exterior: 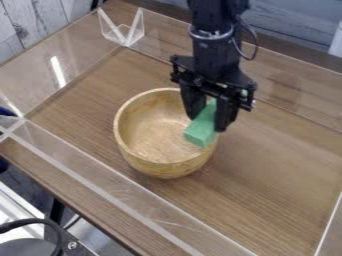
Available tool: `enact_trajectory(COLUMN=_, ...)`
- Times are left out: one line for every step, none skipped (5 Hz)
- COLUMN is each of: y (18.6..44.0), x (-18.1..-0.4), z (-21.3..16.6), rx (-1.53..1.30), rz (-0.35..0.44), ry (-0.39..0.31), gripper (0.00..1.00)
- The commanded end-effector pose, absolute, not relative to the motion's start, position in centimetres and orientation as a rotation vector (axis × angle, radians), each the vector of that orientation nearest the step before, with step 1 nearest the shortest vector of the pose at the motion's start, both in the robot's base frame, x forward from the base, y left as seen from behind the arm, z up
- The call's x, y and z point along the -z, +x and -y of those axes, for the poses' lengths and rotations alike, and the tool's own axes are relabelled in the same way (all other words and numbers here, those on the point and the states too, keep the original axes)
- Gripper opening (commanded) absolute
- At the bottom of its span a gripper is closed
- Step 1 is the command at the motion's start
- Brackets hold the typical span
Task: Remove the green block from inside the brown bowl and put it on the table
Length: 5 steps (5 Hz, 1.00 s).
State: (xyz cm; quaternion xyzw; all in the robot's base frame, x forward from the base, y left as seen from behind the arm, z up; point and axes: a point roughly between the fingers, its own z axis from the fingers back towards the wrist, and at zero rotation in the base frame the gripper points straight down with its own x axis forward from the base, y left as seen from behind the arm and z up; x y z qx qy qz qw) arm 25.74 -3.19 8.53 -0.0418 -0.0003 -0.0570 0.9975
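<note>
The gripper (210,103) is gripping the green block (202,126). Both are hovering over the wooden bowl's (150,147) right side.

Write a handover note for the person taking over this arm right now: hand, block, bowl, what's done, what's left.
Hand: shut on the green block, fingers pointing down.
Block: held tilted over the right side of the brown bowl as pictured; whether it fully clears the rim cannot be told from this view.
Bowl: upright on the table.
Done: block gripped and, it seems, raised off the bowl's floor.
Left: bring it clear of the bowl, lower it to the table, let go, back off.
</note>
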Motion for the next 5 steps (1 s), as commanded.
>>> enact_trajectory(y=26.0, x=-8.5, z=4.6, rx=0.146, rz=0.026, ry=-0.086, gripper=0.00)
enact_trajectory(y=25.6, x=-7.1, z=5.8, rx=0.172, rz=0.010, ry=-0.091, gripper=0.00)
enact_trajectory(y=25.4, x=-6.1, z=7.1, rx=0.192, rz=-0.003, ry=-0.094, gripper=0.00)
enact_trajectory(y=25.1, x=-5.2, z=7.3, rx=0.203, rz=-0.016, ry=-0.094, gripper=0.00)
enact_trajectory(y=24.8, x=-4.6, z=6.9, rx=0.200, rz=-0.024, ry=-0.091, gripper=0.00)
